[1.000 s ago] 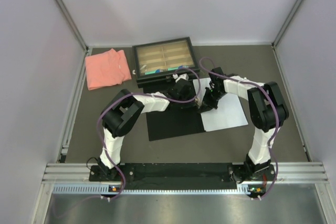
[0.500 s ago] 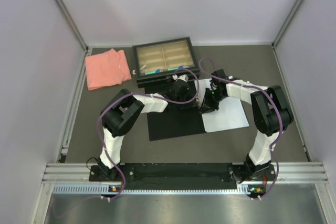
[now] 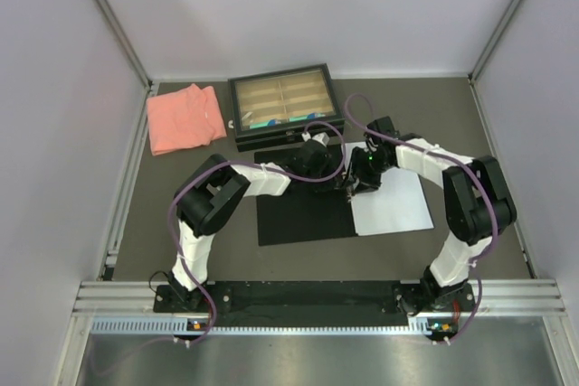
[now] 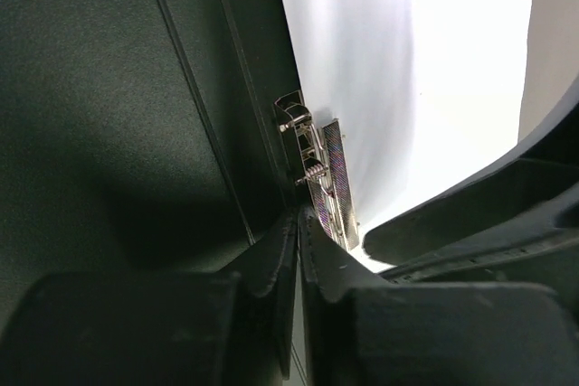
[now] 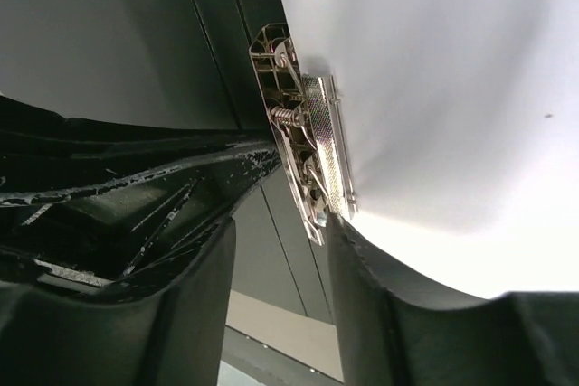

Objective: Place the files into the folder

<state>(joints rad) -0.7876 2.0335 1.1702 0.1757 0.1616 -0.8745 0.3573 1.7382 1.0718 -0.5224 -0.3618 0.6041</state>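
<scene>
The folder (image 3: 298,214) lies open on the table, its black inside (image 4: 109,115) to the left. A white sheet of the files (image 3: 393,201) rests on its right half, and no print shows on it in the wrist views (image 5: 452,79). A metal spring clip (image 5: 303,151) (image 4: 321,183) sits at the spine on the sheet's edge. My left gripper (image 3: 336,176) (image 4: 298,214) is shut, its tips just below the clip, with nothing seen between them. My right gripper (image 3: 355,185) (image 5: 280,223) is open, its right finger (image 5: 362,277) touching the clip's lower end.
A black-framed tray (image 3: 233,106) with tan compartments stands just behind the folder. A folded salmon-pink cloth (image 3: 185,119) lies at the back left. Both arms meet over the folder's spine, their fingers close together. Walls close the table on three sides.
My right gripper has opened from shut and shifted slightly nearer, its elbow swinging right. The left gripper has stayed at the spine, still shut.
</scene>
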